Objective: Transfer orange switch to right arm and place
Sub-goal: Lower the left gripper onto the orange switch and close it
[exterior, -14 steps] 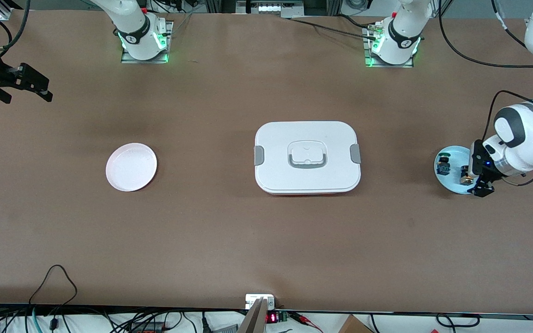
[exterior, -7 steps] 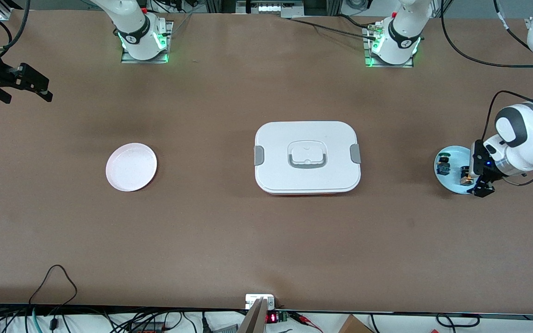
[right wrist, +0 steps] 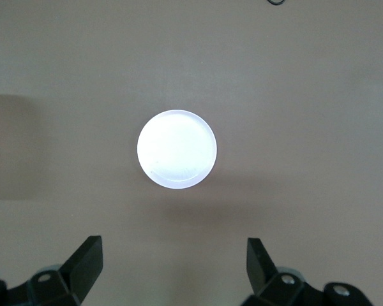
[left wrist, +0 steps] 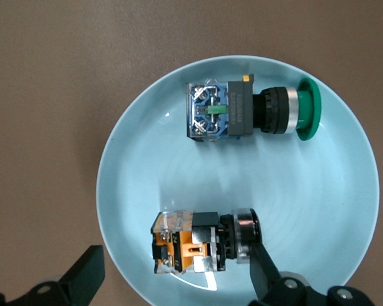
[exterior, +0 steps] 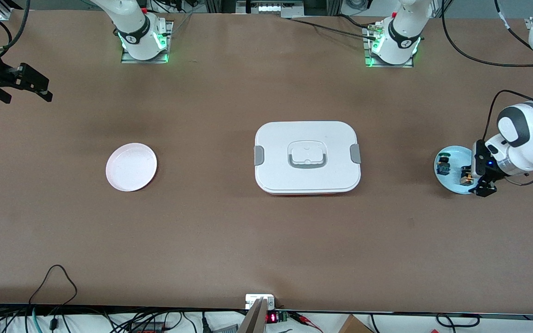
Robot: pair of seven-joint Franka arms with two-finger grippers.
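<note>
Left pincer (exterior: 478,181) hangs low over the blue plate (exterior: 449,185) near the bench edge at the left arm's end, fingers spread wide and holding nothing. Orange switch (left wrist: 191,247) lies on its side in that plate; in the left wrist view one finger (left wrist: 262,268) sits just beside its dark cap, the other is off past the plate rim. Green switch (left wrist: 242,109) lies apart in the same plate. Over the last second the left wrist has stayed nearly still over the plate, so the grasp looks lined up but not yet made. Right pincer (exterior: 30,85) waits high by the bench edge at the right arm's end, released and empty, white plate (right wrist: 177,150) below it. White box (exterior: 307,157) at bench centre. Handover and placing are both still to do.
</note>
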